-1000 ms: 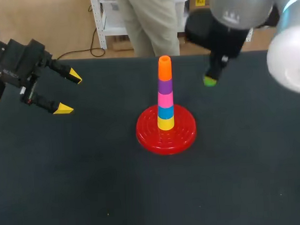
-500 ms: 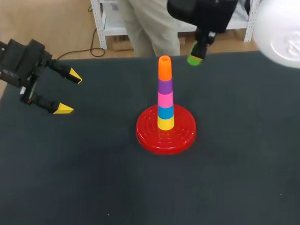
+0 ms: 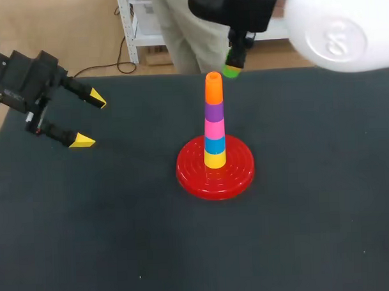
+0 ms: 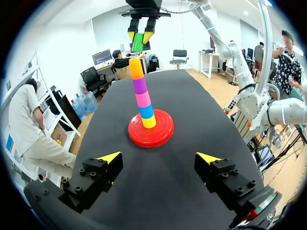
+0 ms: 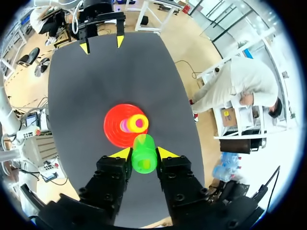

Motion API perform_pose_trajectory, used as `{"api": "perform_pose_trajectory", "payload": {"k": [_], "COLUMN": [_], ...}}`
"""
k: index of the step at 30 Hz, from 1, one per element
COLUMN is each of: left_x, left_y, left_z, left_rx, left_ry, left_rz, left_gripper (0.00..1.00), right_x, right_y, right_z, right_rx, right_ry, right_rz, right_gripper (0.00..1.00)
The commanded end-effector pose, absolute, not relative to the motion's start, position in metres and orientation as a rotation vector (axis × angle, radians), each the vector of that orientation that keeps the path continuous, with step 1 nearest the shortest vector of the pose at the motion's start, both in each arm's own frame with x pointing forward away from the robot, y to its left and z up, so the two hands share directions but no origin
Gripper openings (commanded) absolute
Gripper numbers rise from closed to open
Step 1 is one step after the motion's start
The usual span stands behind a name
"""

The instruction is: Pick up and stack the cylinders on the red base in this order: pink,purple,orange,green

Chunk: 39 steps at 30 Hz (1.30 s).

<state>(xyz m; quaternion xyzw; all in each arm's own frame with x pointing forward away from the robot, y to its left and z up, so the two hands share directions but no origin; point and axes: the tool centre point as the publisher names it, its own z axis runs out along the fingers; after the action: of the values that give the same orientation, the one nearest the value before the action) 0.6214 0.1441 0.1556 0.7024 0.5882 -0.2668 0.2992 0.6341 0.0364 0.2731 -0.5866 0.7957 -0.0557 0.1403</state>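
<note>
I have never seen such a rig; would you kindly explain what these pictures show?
This is a robot with two arms at a dark table. One picture looks down from above; the two round ones come from cameras on the wrists. On the table stands a red base carrying a stack of cylinders: yellow, blue, pink, purple, with an orange cylinder on top. The right gripper is shut on a green cylinder, held up near the stack's top. The left gripper is open and empty, off to one side.

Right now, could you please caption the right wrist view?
Right gripper holds green cylinder above the stack on red base.
</note>
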Motion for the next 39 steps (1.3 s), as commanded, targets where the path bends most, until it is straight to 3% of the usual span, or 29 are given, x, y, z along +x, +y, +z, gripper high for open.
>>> {"api": "perform_pose_trajectory", "payload": {"k": [1,39], "left_x": [0.622,0.622], "left_y": [0.145,0.145], "left_z": [0.155,0.155], "left_rx": [1.866,1.866], "left_ry": [1.559,1.559], "left_rz": [-0.71,-0.71], "left_gripper": [1.0,1.0], "right_x": [0.639,0.659], "right_y": [0.047,0.064], "right_z": [0.277,0.258], "right_rx": [-1.71,-1.792], "right_ry": [2.305,2.334], "right_rz": [-0.18,-0.155], "right_gripper": [0.0,0.0]}}
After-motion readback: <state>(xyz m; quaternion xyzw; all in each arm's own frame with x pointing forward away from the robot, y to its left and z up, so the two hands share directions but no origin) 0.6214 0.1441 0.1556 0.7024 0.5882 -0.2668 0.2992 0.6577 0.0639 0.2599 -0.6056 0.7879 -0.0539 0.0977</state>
